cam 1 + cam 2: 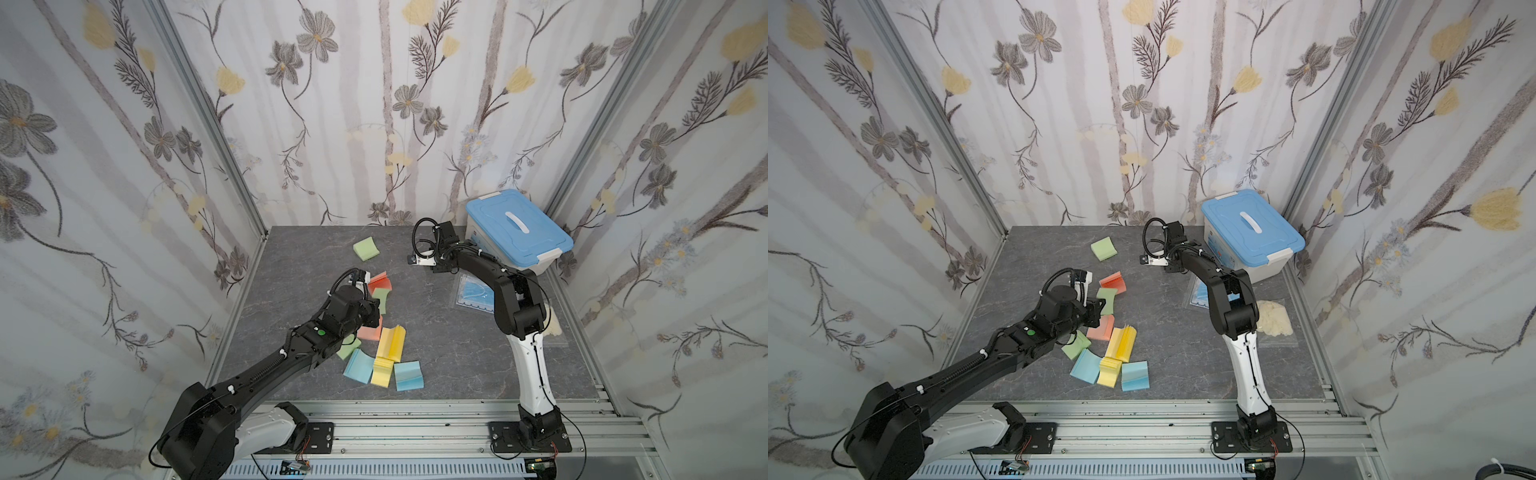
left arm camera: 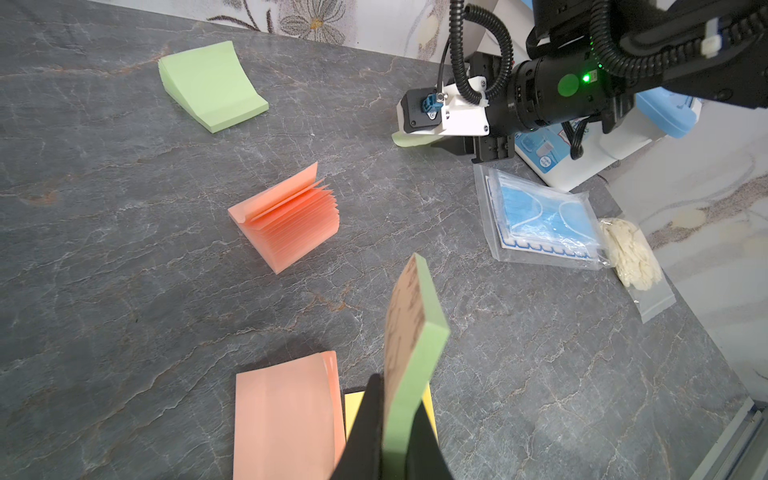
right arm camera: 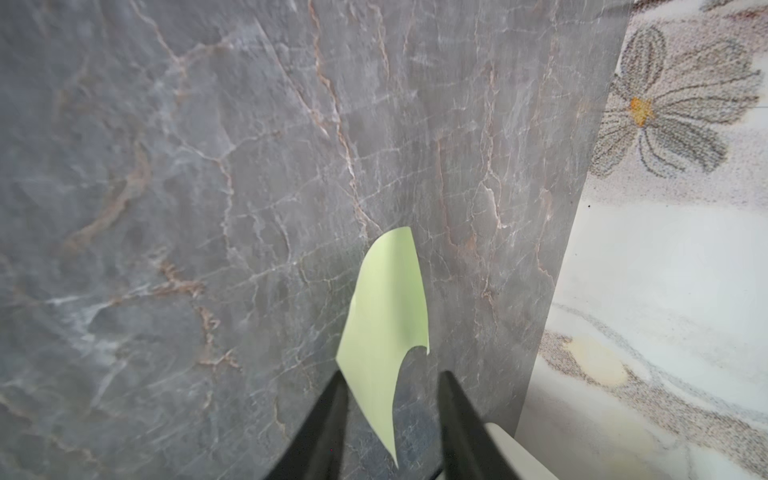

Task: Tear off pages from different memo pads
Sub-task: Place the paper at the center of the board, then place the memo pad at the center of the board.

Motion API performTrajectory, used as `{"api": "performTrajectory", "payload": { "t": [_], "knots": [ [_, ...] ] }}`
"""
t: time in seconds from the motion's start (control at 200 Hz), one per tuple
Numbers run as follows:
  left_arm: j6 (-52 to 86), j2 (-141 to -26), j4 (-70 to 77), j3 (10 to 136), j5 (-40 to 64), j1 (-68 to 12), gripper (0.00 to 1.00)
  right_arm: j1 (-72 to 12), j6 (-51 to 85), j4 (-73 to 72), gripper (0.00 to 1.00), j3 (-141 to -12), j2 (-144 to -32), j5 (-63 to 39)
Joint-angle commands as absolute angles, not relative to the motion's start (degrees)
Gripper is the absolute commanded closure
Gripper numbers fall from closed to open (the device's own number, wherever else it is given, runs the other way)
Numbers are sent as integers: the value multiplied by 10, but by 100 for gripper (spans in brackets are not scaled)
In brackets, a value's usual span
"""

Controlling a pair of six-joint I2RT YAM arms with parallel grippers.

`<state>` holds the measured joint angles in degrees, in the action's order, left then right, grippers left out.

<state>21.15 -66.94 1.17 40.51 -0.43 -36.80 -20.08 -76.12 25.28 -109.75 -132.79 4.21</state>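
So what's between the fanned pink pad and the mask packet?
Nothing: bare table between the fanned pink pad and mask packet, shown in the left wrist view.

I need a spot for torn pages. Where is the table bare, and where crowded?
Bare: left of the lone green pad, and between the pad cluster and the mask packet. Crowded: that cluster, and around the blue-lidded box.

page (image 3: 386,311) pale green | pad (image 2: 419,345) green | table (image 3: 166,166) grey marbled | walls (image 1: 374,104) floral
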Motion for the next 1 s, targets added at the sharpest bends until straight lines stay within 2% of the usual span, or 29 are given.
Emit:
{"api": "performTrajectory", "payload": {
  "t": [0.0, 0.05, 0.095, 0.115, 0.12, 0.125, 0.145, 0.245, 0.38, 0.455, 0.565, 0.699, 0.819, 0.994],
  "knots": [
    [209, -675, 30, 412, -19, -368, 91, -203, -731, 288, 43, -1091, -1285, 10],
    [215, -682, 34, 416, -21, -368, 91, -202, -717, 289, 40, -1076, -1257, 1],
    [222, -691, 35, 426, -22, -368, 91, -202, -696, 287, 33, -1062, -1227, -12],
    [224, -696, 35, 430, -20, -367, 91, -202, -685, 287, 21, -1056, -1213, -17],
    [225, -697, 35, 432, -20, -367, 91, -202, -682, 287, 11, -1055, -1209, -19],
    [225, -699, 35, 433, -19, -367, 91, -201, -679, 287, 6, -1053, -1206, -20],
    [227, -705, 35, 440, -16, -367, 91, -202, -664, 287, 0, -1047, -1193, -25],
    [241, -745, 38, 477, -1, -364, 91, -201, -555, 279, 0, -1021, -1130, -25],
    [253, -826, 19, 560, 34, -356, 91, -205, -351, 255, 0, -951, -1028, 29],
    [253, -887, -11, 624, 60, -348, 91, -209, -269, 193, 0, -849, -941, 58],
    [247, -980, -60, 721, 102, -334, 91, -209, -192, 67, 0, -674, -789, 49],
    [227, -1104, -150, 872, 148, -320, 91, -207, -94, -1, 0, -545, -656, 47],
    [204, -1212, -242, 1017, 157, -315, 91, -201, 17, -3, 0, -483, -610, 65],
    [201, -1339, -335, 1206, 164, -305, 91, -198, 89, -10, 0, -442, -633, 66]
  ]
}}
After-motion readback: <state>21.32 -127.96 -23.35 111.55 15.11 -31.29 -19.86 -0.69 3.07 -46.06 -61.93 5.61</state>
